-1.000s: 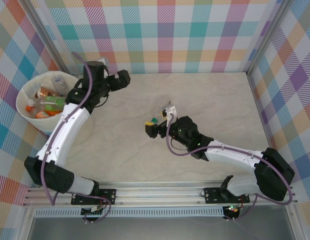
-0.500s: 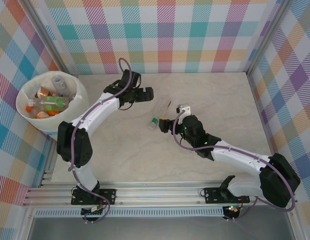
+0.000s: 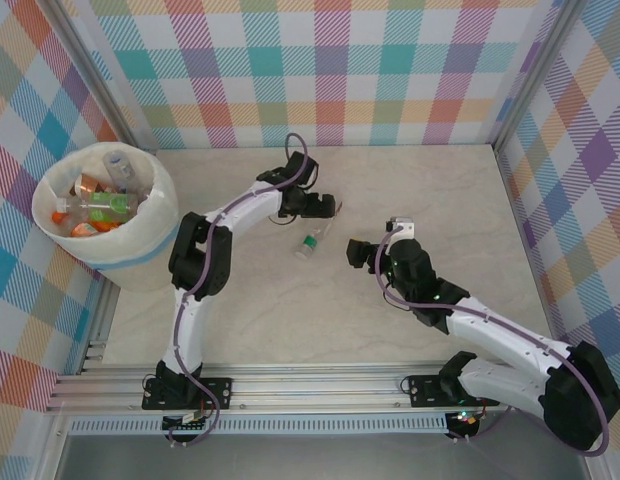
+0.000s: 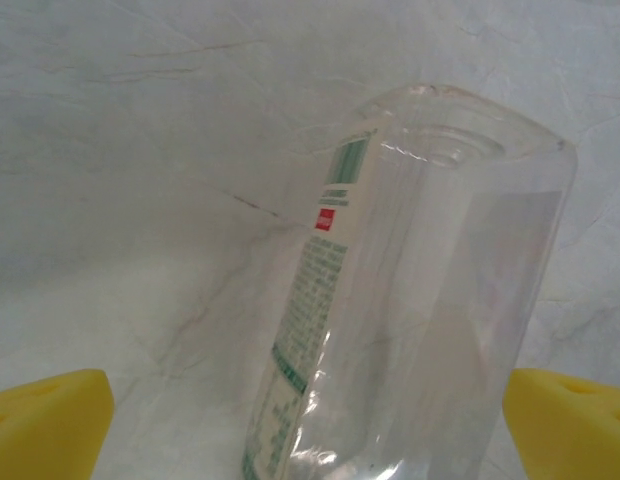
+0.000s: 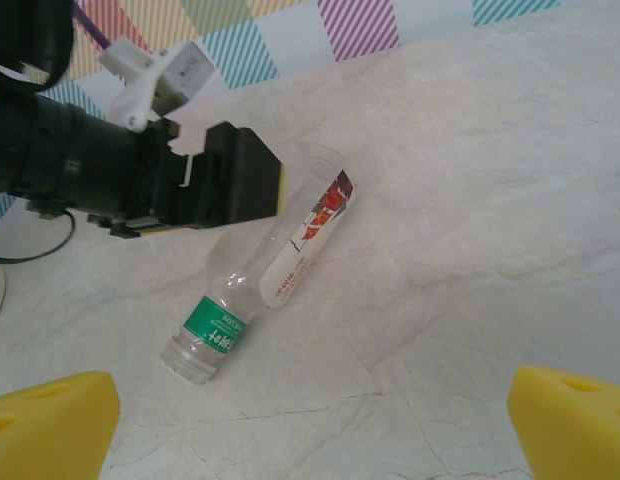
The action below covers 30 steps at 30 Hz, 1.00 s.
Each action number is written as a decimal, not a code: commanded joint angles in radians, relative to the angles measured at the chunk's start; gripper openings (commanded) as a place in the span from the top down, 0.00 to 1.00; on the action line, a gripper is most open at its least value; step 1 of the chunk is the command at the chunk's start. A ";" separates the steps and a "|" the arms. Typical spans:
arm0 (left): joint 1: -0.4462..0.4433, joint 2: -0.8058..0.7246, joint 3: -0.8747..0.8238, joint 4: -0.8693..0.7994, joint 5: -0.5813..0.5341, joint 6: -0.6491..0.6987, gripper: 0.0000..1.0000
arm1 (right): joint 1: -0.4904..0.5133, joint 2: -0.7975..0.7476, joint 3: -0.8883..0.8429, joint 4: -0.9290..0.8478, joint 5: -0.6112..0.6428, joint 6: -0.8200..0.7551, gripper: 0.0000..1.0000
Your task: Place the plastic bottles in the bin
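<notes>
Both fingers of our right tool (image 3: 354, 250) stand spread, pinching nothing, some way short of one clear, crushed plastic bottle (image 3: 310, 242) lying on its side on the marbled worktop (image 3: 440, 190). Its neck carries a green band (image 5: 216, 332) and its body a white label (image 5: 302, 248) with green print and a small red mark; we cannot read the writing. Beyond it our left tool (image 3: 326, 207) is spread too, its yellow pads (image 4: 45, 425) on either side of the bottle's base, apart from it. A second ago the right tool was over this spot and the left arm was at the bin (image 3: 155, 215), the soft white tub far left where other bottles (image 3: 95, 207) lie.
</notes>
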 commanded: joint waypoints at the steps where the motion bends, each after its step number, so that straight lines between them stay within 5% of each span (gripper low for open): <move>1: -0.027 0.019 0.037 -0.009 0.059 0.058 0.00 | -0.007 -0.026 -0.010 -0.013 0.011 0.018 0.00; 8: -0.048 0.033 -0.009 0.069 0.078 0.120 0.01 | -0.012 -0.036 -0.013 -0.020 0.010 0.014 0.00; 18: -0.053 0.061 0.018 0.003 -0.053 0.151 0.26 | -0.014 -0.031 -0.014 -0.001 0.002 0.025 0.00; 23: -0.052 -0.132 -0.109 0.084 -0.091 0.147 0.38 | -0.016 -0.028 -0.012 0.005 0.002 0.016 0.00; 30: -0.010 -0.586 -0.368 0.210 -0.171 0.112 0.40 | -0.019 -0.005 -0.008 0.026 -0.004 0.003 0.00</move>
